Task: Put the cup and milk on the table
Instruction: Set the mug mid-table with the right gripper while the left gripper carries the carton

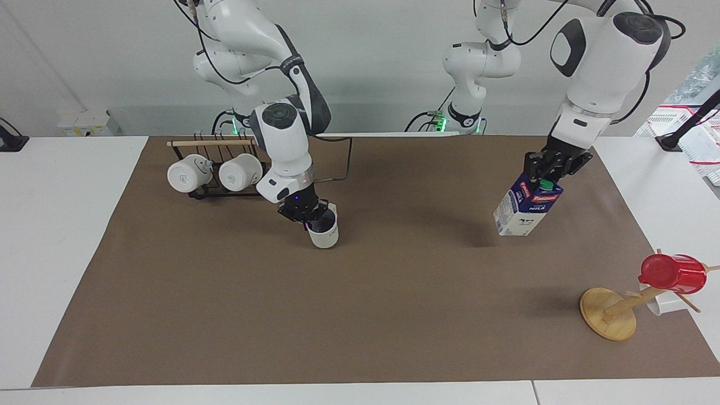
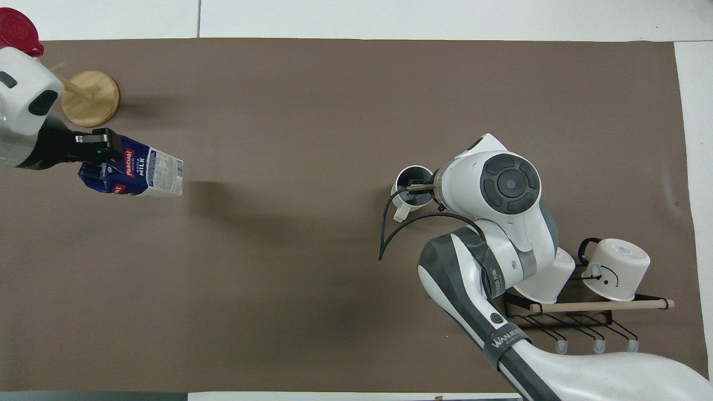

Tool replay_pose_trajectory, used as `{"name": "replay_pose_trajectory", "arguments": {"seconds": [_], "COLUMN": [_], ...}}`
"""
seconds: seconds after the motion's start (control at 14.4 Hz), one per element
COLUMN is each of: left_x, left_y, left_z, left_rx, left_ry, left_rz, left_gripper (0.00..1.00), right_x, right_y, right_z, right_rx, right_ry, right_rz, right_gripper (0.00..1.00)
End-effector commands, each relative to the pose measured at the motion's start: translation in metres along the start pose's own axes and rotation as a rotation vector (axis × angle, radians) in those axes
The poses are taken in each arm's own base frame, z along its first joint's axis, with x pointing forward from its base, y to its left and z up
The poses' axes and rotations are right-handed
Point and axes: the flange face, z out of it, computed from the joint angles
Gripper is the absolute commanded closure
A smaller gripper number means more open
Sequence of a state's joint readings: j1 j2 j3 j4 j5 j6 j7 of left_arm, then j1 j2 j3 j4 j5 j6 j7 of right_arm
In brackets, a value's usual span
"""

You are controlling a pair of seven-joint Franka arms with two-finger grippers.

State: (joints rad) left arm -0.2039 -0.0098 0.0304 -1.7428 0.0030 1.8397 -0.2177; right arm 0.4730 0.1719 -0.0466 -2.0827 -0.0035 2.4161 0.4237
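The cup (image 1: 323, 232) is a small straight-sided white mug with a dark grey inside and a small handle. It stands mouth up, a little tilted, held at its rim by the right gripper (image 1: 308, 214) over the brown sheet of the tabletop (image 1: 360, 315), near the black rack with two rounder white mugs (image 1: 216, 174). Whether its base touches the sheet cannot be told.

The milk (image 1: 526, 205) is a dark-blue and white carton with a gabled top, green cap and red label band. It hangs tilted from the left gripper (image 1: 548, 169), clear of the sheet, its shadow on the paper beneath it.
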Motion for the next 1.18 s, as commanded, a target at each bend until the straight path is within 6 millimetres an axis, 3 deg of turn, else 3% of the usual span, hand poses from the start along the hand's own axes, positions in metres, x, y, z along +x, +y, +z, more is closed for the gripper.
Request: {"name": "replay_pose_trajectory", "arguments": {"seconds": [0.0,0.21,0.28,0.35,0.49,0.83,1.11], "left_x": [0.006,-0.002,-0.011,-0.017,-0.024,-0.049,-0.074], "left_y": [0.041,0.103,0.131,0.155,0.190,0.275,0.327], "left_z": [0.005,0.018,0.027,0.024,0.025,0.053,0.077], "left_rx": [0.027,0.024,0.029,0.045,0.045,0.029,0.012], "left_ry": [0.004,-0.008,-0.016,0.004,0.015,0.025,0.033], "left_rz": [-0.054,-0.077,-0.094,-0.098,-0.116,-0.158,-0.164], "left_gripper": [1.00,1.00,1.00,1.00,1.00,1.00,1.00], "right_x": [-0.004,-0.004,-0.004,-0.004,0.001,0.052,0.075], "right_y": [-0.007,-0.006,-0.006,-0.006,-0.004,0.056,0.147], "right_z": [0.007,0.007,0.007,0.007,-0.002,-0.084,-0.153], "right_rx": [-0.015,-0.017,-0.017,-0.017,-0.015,-0.047,-0.085], "right_ry": [0.018,0.018,0.018,0.016,0.025,0.016,-0.040], "right_rz": [-0.043,-0.047,-0.046,-0.043,-0.033,0.087,0.039], "right_gripper": [1.00,1.00,0.38,0.00,0.00,0.00,0.00]}}
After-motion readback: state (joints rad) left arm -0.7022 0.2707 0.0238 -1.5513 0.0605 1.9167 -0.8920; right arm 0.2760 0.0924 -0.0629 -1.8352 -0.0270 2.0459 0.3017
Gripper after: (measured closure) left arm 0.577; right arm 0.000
